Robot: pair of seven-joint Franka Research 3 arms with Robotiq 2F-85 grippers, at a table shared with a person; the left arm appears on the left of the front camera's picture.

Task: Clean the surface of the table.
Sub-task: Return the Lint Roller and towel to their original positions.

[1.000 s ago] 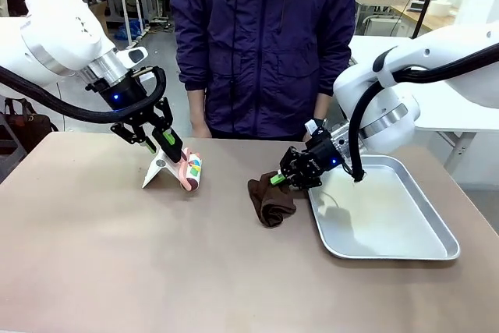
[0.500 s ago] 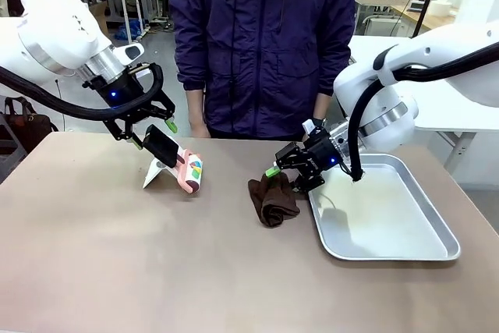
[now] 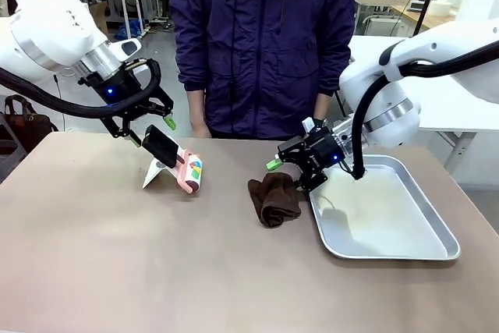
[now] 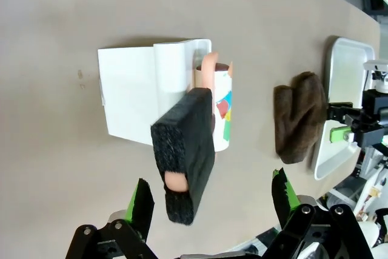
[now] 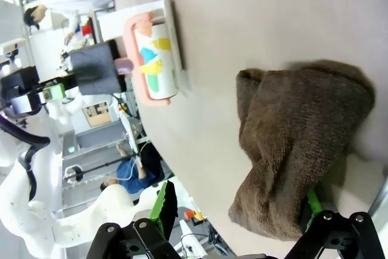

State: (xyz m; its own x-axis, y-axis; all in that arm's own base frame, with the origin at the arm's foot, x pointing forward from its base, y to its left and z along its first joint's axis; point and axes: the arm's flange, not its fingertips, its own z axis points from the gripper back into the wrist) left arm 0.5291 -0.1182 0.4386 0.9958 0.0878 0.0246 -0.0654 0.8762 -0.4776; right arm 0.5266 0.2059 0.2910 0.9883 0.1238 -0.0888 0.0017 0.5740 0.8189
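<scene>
Table (image 3: 156, 271) near half bare; both pincers, left (image 3: 148, 132) and right (image 3: 290, 169), open, gripping nothing.

No readable text
The roller (image 3: 192, 172) bears coloured patches only; no words, brands or numbers can be made out

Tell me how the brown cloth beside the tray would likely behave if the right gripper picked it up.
The brown cloth lies crumpled in soft folds on the table, so it would probably droop and hang floppy, not hold shape. Its fuzzy nap suggests it should not slip easily from the right gripper, whose jaws stand open above it. It looks light, and unlikely to roll.
</scene>
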